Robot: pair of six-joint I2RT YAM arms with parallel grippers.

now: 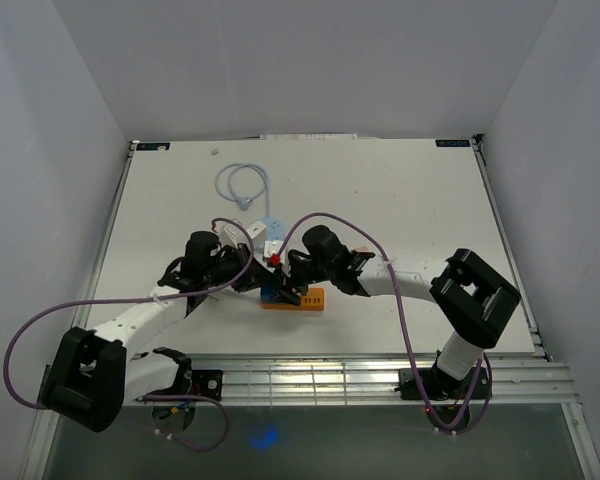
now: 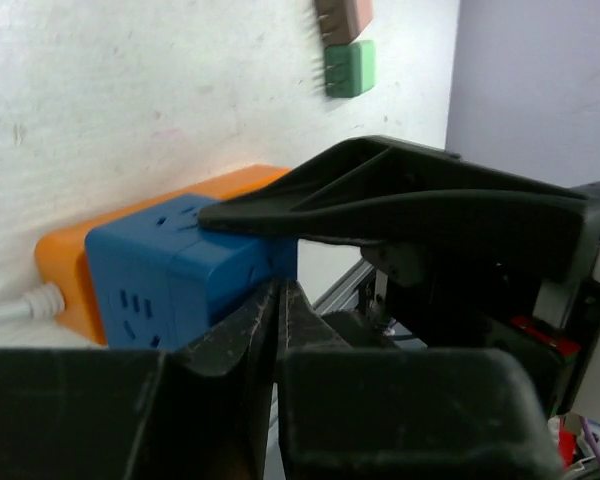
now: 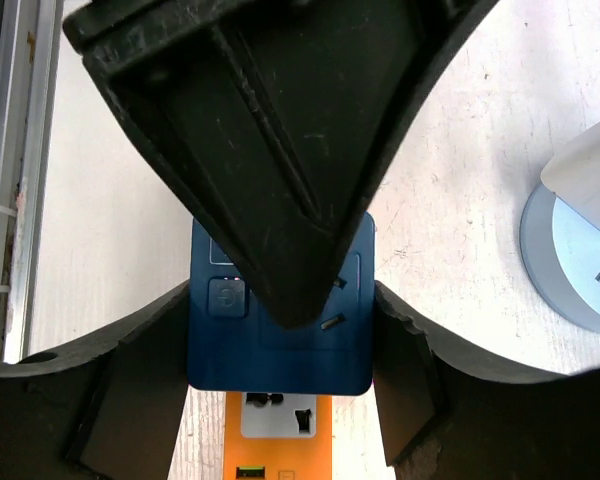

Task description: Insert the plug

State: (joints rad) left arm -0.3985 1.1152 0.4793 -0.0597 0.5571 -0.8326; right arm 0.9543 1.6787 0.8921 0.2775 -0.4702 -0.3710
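Plug: blue cube adapter (image 3: 280, 365), resting on 1 end of orange power strip (image 3: 278, 440), toward the near edge of the table (image 1: 400, 200). Right gripper (image 3: 280, 295) is clamped on its 2 sides; left gripper (image 2: 280, 325), fingers pressed together, touches its top. Pale-blue round socket (image 3: 570, 260) lies nearby on the table.

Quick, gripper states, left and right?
Left gripper: closed, fingers together, holding nothing.
Right gripper: closed on the sides of the blue cube adapter.
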